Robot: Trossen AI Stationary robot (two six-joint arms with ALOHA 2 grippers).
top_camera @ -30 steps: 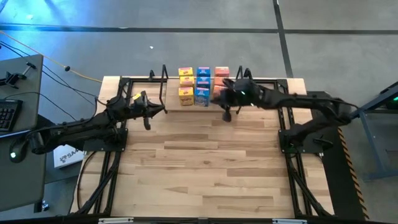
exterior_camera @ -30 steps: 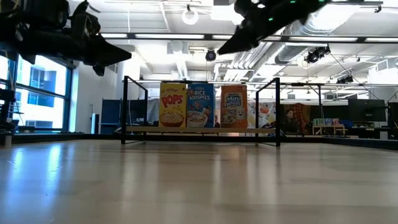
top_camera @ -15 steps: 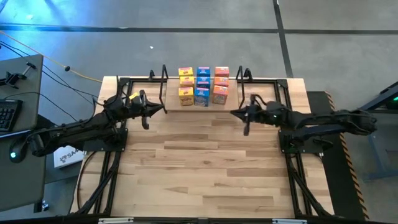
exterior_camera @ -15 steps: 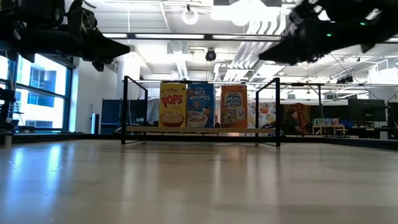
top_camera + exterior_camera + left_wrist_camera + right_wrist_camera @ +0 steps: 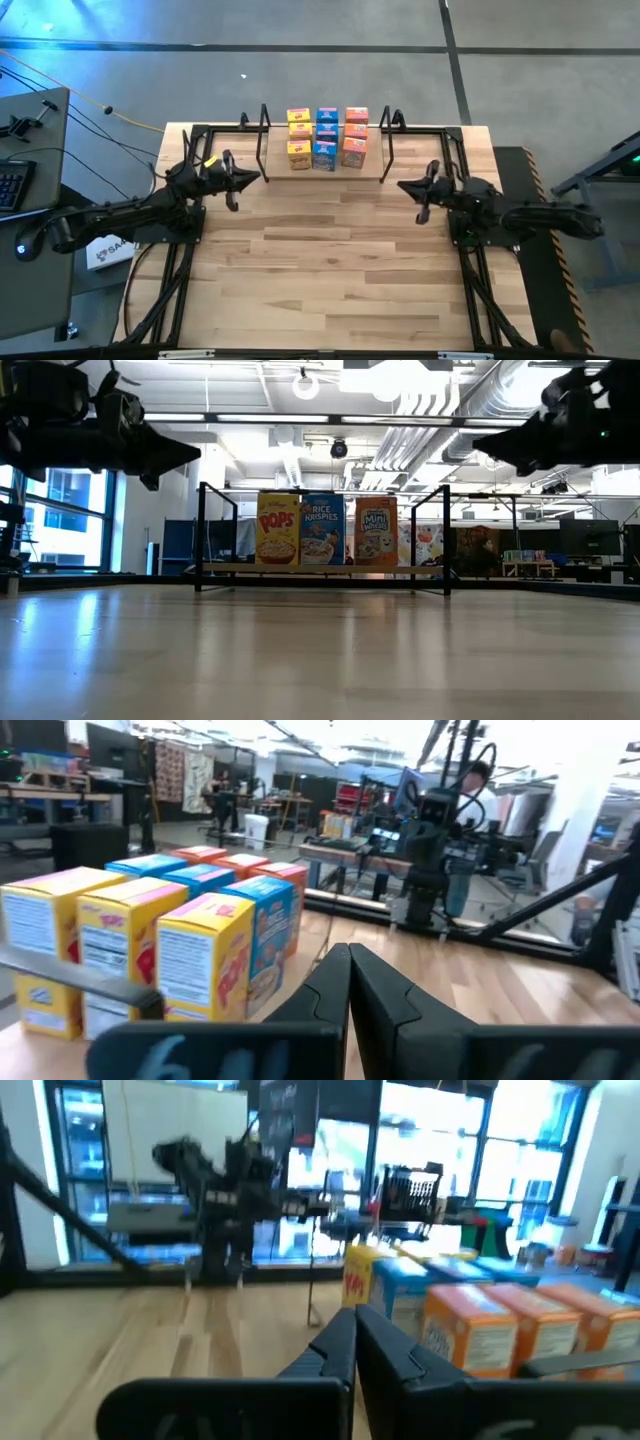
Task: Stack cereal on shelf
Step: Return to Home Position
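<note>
High view: cereal centred on shelf, left pincer, right pincer well clear

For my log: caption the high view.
Nine cereal boxes on the shelf; left gripper and right gripper shut, either side.

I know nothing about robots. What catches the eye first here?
Nine small cardboard cereal boxes, in yellow, blue and orange columns, stand on a light wooden plank shelf with a black wire frame at the far edge of the wooden tabletop. In front of it hover two dark arms, the left gripper and right gripper both shut and empty.
</note>
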